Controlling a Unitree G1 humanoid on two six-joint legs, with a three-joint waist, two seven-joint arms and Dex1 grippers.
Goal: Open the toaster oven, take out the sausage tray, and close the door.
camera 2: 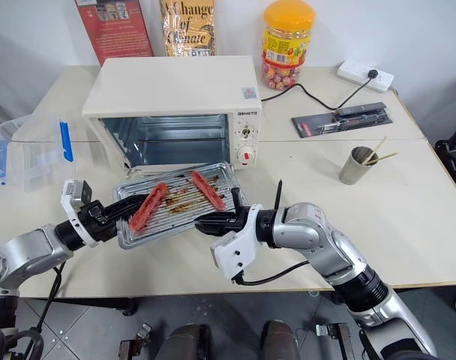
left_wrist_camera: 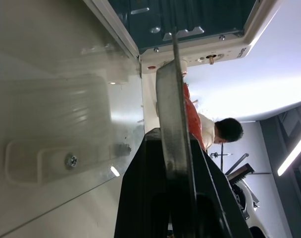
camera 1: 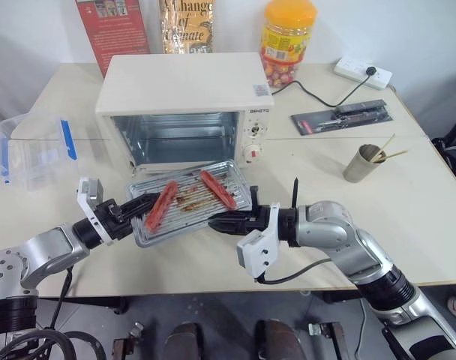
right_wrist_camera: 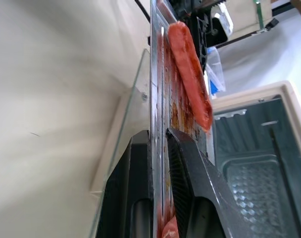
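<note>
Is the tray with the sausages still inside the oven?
No, it's out. The sausage tray sits over the open door, in front of the toaster oven, whose inside looks empty.

Left gripper [camera 1: 142,205] clamped shut; right gripper [camera 1: 222,223] opposite it, black fingers pointing at each other, nearly level.

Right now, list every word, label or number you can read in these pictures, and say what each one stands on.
"hange" and, below it, "mate": cut-off large dark print on the tan paper bag behind the cream-white boxy toaster oven.
Small dark brand mark on the oven's control panel: too small to read.
Red upright package: print too small.
Yellow-lidded clear candy jar: label unreadable.
Sticker on the oven top: unreadable.
</note>
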